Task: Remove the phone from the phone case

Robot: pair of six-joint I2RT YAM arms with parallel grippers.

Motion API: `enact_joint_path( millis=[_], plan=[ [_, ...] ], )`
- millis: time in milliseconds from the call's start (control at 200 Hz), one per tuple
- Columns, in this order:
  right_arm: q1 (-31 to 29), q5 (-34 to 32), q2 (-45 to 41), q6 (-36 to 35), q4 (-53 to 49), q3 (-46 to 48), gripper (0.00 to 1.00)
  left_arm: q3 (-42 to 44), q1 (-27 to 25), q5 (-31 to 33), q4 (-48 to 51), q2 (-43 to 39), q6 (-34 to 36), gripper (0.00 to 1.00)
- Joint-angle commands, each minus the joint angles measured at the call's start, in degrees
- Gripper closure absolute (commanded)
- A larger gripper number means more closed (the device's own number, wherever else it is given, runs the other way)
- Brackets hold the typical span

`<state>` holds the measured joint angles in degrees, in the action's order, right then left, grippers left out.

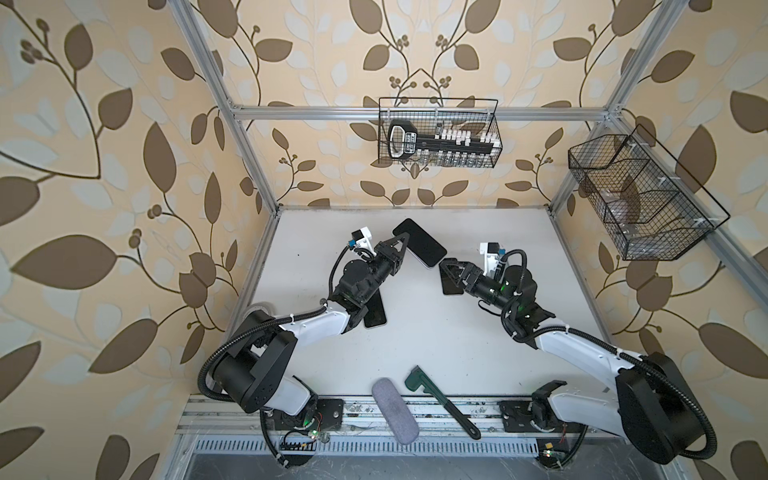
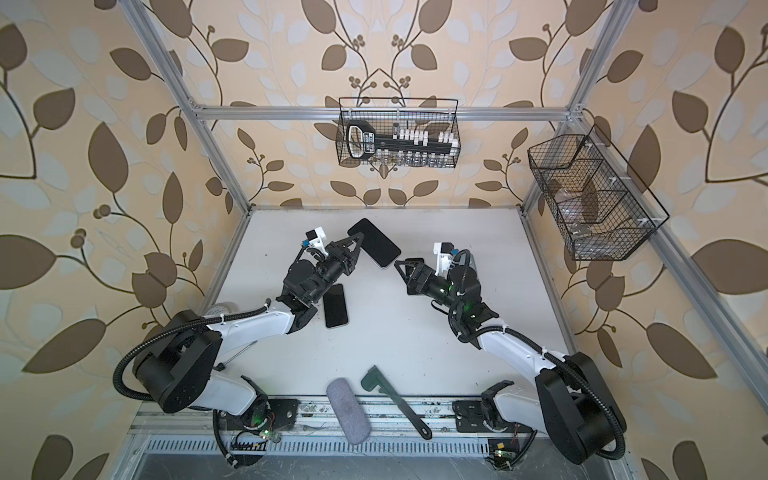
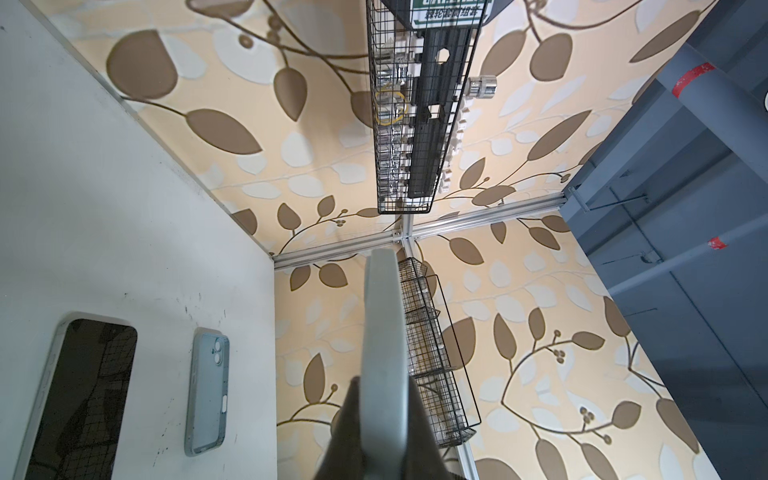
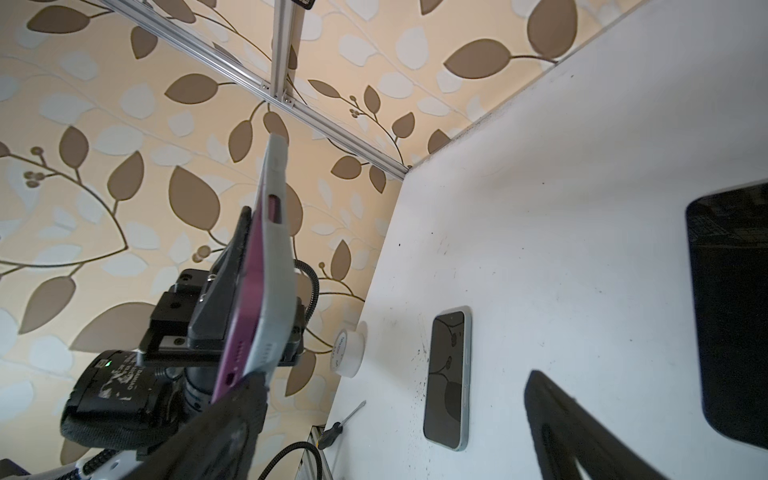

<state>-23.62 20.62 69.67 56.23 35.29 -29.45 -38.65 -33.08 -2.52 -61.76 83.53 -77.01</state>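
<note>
I am seeing the left claw (image 1: pixel 404 243) clenching the phone (image 1: pixel 420 244) by its edge, holding it off the bench (image 1: pixel 415 332) toward 12 o'clock in both top views. The phone is sitting inside its grey case (image 4: pixel 276 266), with purple showing in the right wrist view. The right claw (image 1: pixel 444 274) is hanging released at the phone's 4 o'clock, just beside the case's corner; I cannot tell if it is touching. A second phone (image 1: pixel 453 291) is lying beneath it, and a third phone (image 2: pixel 335 306) at 8 o'clock
</note>
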Motion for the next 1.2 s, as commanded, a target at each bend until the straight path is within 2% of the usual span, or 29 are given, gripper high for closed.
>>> enact_joint_path(
  millis=[0,510,1195],
  plan=[
    [0.02,-1.24,-1.21,1.12,1.35,0.97,0.03,-1.55,-0.46,0.42,-6.18,-3.41,-0.86,1.0],
    [1.46,1.92,-1.97,1.58,5.03,0.89,0.05,-1.17,-0.63,0.46,-6.45,-3.81,-0.99,1.0],
    [2.61,4.42,1.86,2.64,8.65,0.01,0.06,-2.3,-1.46,-0.05,-5.92,-3.81,-1.02,1.0]
  ],
)
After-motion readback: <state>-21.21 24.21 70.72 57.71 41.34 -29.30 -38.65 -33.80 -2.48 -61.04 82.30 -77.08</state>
